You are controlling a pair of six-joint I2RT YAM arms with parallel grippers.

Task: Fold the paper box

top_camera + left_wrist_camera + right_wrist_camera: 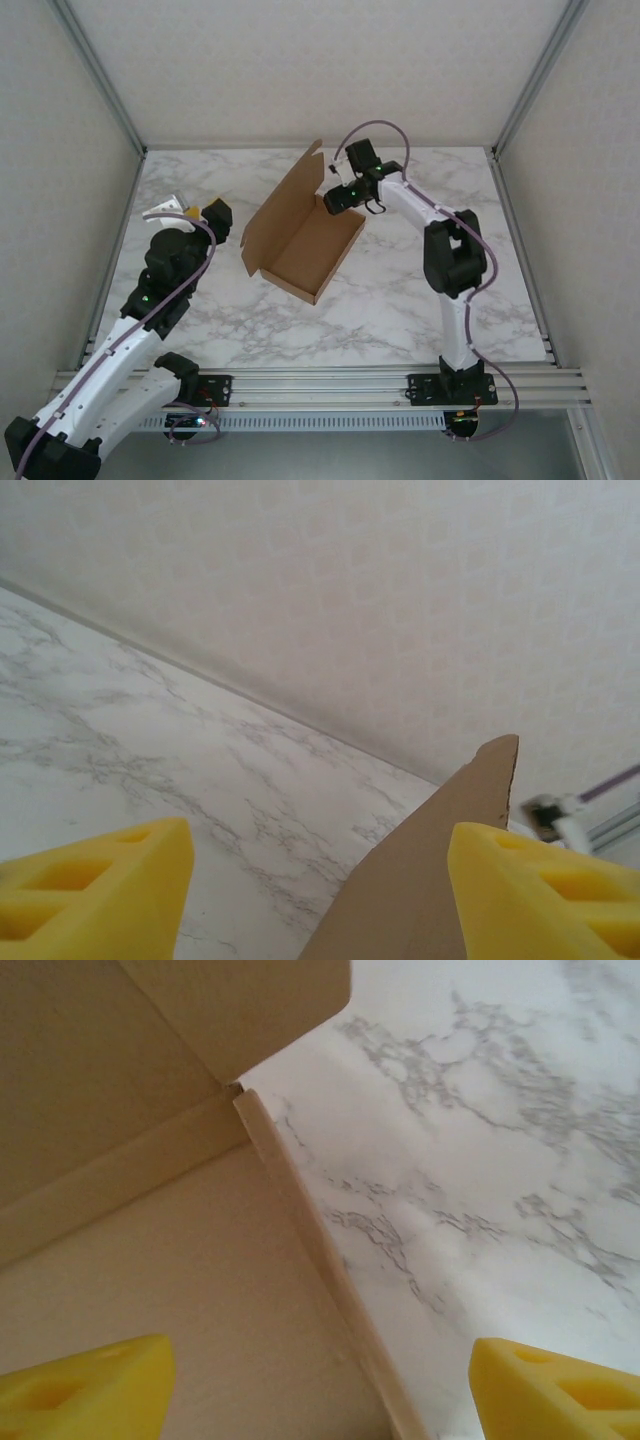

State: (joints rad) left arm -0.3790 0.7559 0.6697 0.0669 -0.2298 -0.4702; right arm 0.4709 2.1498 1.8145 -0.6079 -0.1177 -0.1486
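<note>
At mid-table: paper box (305,245) open, both grippers spread wide

On the marble table (380,320), near the middle, set at a slant: a shallow brown tray with low walls, lid (290,195) standing up along the far-left side. At the far right corner of the box, right gripper (333,198), yellow fingers (90,1385) wide apart, gripping nothing. In its wrist view, a low end wall (320,1290) between the fingers, touching neither. To the left, near the box but clear of it, left gripper (197,211), likewise spread wide and empty. In its wrist view, a raised cardboard corner (440,880) beyond the fingertips.
</note>
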